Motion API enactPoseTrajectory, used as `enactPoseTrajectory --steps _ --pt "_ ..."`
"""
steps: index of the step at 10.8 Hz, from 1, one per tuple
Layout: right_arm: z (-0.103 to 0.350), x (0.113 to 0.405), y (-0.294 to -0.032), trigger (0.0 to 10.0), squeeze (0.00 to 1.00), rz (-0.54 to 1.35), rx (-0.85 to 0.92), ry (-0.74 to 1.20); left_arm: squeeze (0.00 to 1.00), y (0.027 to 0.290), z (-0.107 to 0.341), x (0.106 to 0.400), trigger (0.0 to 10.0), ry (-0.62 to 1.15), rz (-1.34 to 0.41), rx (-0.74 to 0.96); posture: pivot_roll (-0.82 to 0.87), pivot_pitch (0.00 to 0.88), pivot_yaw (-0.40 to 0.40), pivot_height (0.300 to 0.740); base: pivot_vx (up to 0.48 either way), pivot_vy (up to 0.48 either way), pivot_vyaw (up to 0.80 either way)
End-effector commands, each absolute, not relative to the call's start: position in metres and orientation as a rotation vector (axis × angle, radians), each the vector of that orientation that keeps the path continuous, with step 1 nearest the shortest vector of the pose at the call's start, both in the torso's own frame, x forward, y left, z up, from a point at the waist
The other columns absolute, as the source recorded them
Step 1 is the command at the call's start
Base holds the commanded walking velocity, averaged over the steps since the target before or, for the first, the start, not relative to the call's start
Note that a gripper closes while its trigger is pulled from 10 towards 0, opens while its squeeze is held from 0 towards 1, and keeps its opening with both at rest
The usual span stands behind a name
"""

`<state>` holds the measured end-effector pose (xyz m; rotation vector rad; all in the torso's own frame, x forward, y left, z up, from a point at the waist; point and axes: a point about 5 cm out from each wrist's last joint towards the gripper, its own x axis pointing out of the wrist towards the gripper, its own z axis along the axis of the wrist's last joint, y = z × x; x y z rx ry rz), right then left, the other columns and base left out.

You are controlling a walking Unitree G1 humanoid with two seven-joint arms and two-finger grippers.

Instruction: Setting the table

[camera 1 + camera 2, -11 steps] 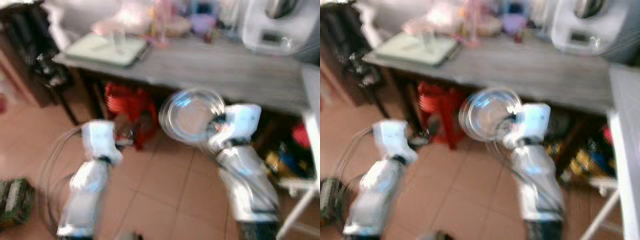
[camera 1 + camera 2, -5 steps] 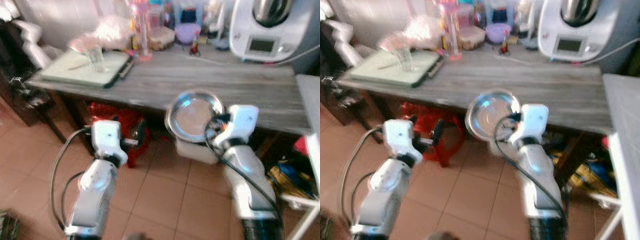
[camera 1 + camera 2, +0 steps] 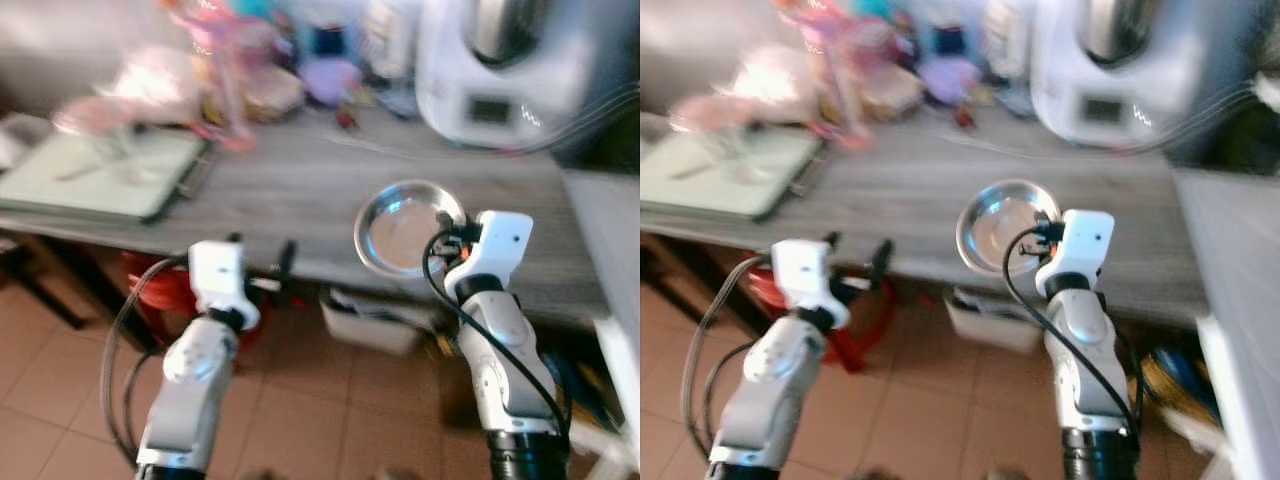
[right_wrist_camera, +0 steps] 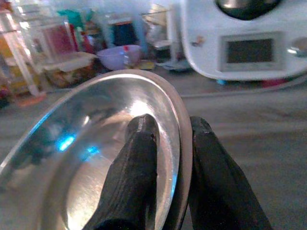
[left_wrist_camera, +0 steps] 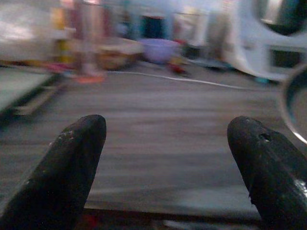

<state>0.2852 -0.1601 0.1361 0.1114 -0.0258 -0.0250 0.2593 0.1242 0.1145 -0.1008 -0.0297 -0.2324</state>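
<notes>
The grey wood-grain counter is crowded along its far edge: a big white kitchen machine far right, a pale green tray far left, and a purple bowl among jars between. The shallow round steel plate, pinched by its rim in the right gripper, hangs over the near edge. That thin hold could slip or tilt. The left gripper is spread and bare.
</notes>
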Motion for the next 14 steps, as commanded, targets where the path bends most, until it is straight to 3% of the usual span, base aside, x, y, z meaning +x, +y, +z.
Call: enactPoseTrajectory --steps 1,5,8,14 --pt "0.131 0.284 -0.16 10.0 0.0 -0.033 0.125 -0.004 0.0 0.135 0.109 0.257 10.0 -0.007 -0.184 -0.071 -0.02 0.024 0.062 0.74 0.0 0.0 0.0" --pt "0.123 0.3 -0.164 10.0 0.0 -0.121 0.229 0.066 0.0 0.161 0.099 0.245 10.0 0.048 -0.029 -0.1 0.01 0.074 0.064 0.74 0.0 0.0 0.0" --pt "0.129 0.327 -0.168 10.0 0.0 -0.198 0.263 0.075 0.0 0.156 0.101 0.243 10.0 0.056 -0.052 -0.075 0.01 0.097 0.078 0.74 0.0 0.0 0.0" --pt "0.132 0.371 -0.144 10.0 0.0 -0.141 0.357 0.169 0.0 0.161 0.108 0.232 10.0 0.084 -0.078 -0.033 0.07 0.164 0.099 0.74 0.0 0.0 0.0"
